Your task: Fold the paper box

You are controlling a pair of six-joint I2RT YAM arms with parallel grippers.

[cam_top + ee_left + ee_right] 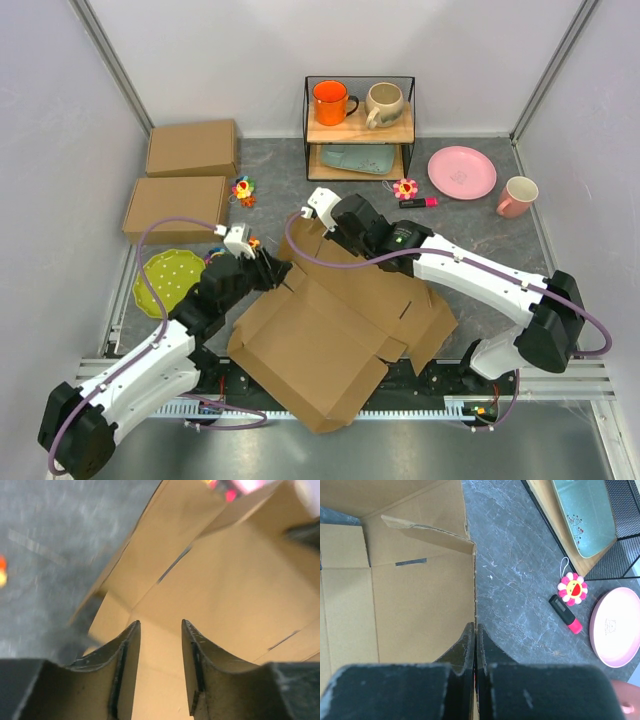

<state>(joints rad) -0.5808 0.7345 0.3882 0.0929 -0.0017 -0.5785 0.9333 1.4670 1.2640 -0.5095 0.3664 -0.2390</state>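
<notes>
The paper box (320,340) is a large brown die-cut cardboard sheet lying partly folded in the middle of the table, with flaps raised along its far side. My left gripper (268,268) hovers at the sheet's left far corner. In the left wrist view this gripper (160,622) is open, with only flat cardboard (225,580) showing beneath the gap. My right gripper (322,232) is at the sheet's far edge. In the right wrist view it (475,626) is shut on the thin upright edge of a cardboard panel (420,595).
Two closed brown boxes (192,148) (176,208) sit at the back left, and a green plate (168,278) lies by the left arm. A wire shelf (360,125) holds mugs and a teal plate. A pink plate (462,172), pink mug (517,196), flower toy (405,188) and marker (418,203) lie to the right.
</notes>
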